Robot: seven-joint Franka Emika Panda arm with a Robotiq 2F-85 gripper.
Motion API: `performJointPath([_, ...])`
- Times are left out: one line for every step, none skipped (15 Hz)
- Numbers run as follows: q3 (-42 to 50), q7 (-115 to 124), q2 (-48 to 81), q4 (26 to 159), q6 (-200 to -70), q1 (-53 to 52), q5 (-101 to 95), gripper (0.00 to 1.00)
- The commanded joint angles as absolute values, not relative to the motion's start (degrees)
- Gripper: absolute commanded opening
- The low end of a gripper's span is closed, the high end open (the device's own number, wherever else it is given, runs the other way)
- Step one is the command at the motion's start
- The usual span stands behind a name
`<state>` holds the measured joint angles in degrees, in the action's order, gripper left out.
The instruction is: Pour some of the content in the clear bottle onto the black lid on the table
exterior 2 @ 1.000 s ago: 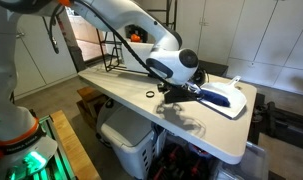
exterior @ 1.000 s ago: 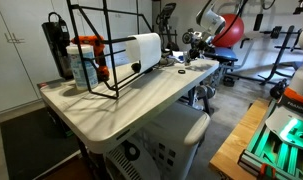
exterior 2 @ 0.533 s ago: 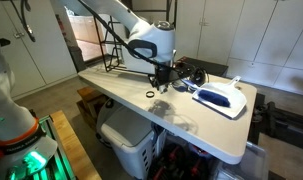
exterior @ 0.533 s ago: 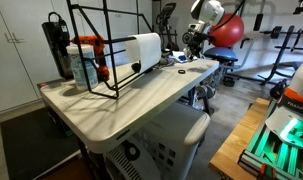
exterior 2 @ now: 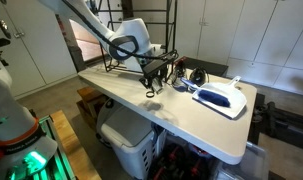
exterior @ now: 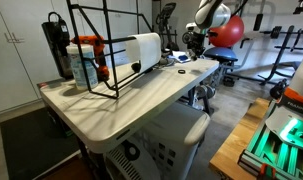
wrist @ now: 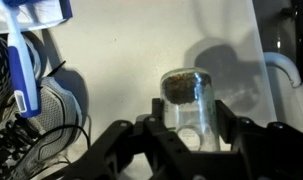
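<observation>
- Gripper [wrist: 187, 113]: jaws clenched on the clear bottle [wrist: 186, 92], one finger on each side of its body in the wrist view.
- Clear bottle: transparent wall, with a dark mass visible at the end facing away from the wrist camera. It sits centred between the jaws, above the pale table [wrist: 131, 60].
- In an exterior view the gripper [exterior 2: 153, 73] hangs over the table [exterior 2: 201, 125], close to its surface. The bottle itself is too small to make out there.
- Black lid [exterior 2: 151, 93]: a small dark disc flat on the table, just below the gripper and apart from the jaws. It cannot be made out in the wrist view.
- A blue-and-white object [exterior 2: 221, 97] lies on the table to one side of the gripper, with a pair of laced shoes near it. Both appear at the left edge of the wrist view.
- At the other end of the table [exterior: 121, 105] stand a black wire rack [exterior: 96, 50] and a white roll [exterior: 143, 48], well apart from the gripper [exterior: 194, 40].
</observation>
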<state>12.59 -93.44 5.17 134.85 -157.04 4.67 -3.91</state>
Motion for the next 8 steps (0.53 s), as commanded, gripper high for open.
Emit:
performJointPath([13.0,-84.6,1.6,138.8,-160.4,5.3,-19.0,0.28])
performJointPath([11.5,-87.8,4.1,136.4,-158.9,6.2,-13.3,0.53])
performJointPath([11.5,-86.2,3.7,136.8,-159.2,6.3,-15.9,0.53])
performJointPath([11.6,-85.6,3.4,137.0,-159.2,6.4,-17.0,0.53])
performJointPath([11.6,-85.5,3.1,137.1,-159.2,6.3,-17.3,0.53])
performJointPath([11.6,-85.5,3.0,137.1,-159.2,6.3,-17.5,0.53])
performJointPath([11.6,-85.5,2.9,137.1,-159.2,6.3,-17.5,0.53])
performJointPath([11.6,-85.5,2.9,137.2,-159.2,6.3,-17.5,0.53])
